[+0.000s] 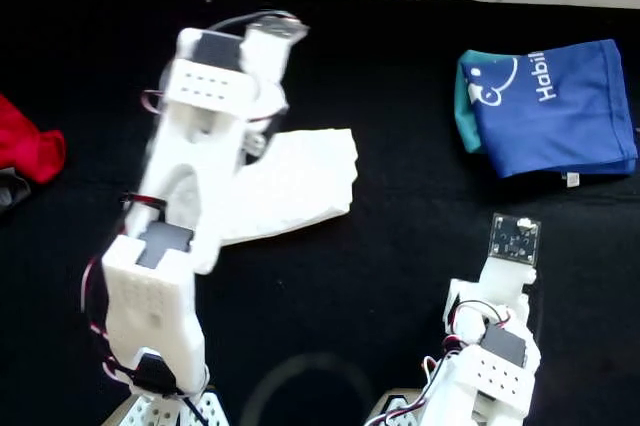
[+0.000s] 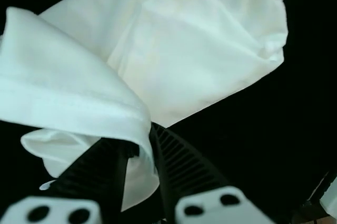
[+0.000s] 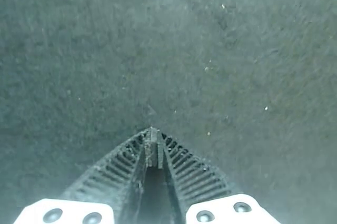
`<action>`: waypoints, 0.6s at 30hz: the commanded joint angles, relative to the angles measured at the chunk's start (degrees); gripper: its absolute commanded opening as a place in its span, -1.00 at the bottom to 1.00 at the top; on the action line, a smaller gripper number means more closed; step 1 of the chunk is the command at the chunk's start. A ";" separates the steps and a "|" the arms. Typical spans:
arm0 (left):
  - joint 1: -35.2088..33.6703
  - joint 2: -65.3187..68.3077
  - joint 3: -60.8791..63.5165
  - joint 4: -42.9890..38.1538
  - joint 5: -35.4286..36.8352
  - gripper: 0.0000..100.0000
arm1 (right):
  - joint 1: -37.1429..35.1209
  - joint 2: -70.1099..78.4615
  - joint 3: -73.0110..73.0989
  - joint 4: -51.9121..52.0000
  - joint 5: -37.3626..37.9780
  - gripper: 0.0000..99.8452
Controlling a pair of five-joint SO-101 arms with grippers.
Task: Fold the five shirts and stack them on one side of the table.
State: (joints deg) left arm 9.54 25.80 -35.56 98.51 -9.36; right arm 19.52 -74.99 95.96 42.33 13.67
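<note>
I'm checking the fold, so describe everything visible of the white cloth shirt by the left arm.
The white cloth shirt is plain, soft fabric, wrinkled and partly folded into a rough rectangle. It lies on the black table cover, left of centre in the high view. One edge is lifted and drapes over, pinched in the left gripper. The rest rests on the cover, touching no other shirt.

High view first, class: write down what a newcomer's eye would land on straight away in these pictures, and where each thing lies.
The crumpled white cloth shirt at the middle of the black table stands out most, one fold pinched in the left gripper. Next comes the folded blue shirt at the far right, teal cloth showing at its edge. A red bundle of cloth sits at the left edge.
</note>
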 commanded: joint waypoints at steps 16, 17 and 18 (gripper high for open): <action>15.43 12.53 -11.65 -12.31 0.44 -0.98 | 0.22 -2.77 2.68 -0.84 0.18 -0.99; 15.43 14.02 -13.67 -12.31 0.44 -0.98 | 0.22 -2.77 2.68 -0.84 0.18 -0.99; 15.34 15.43 -15.69 -12.22 0.44 -0.97 | 0.22 -2.77 2.68 -0.84 0.18 -0.99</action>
State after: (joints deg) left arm 24.22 39.60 -44.62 86.90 -9.19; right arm 19.52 -77.01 96.13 42.33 13.67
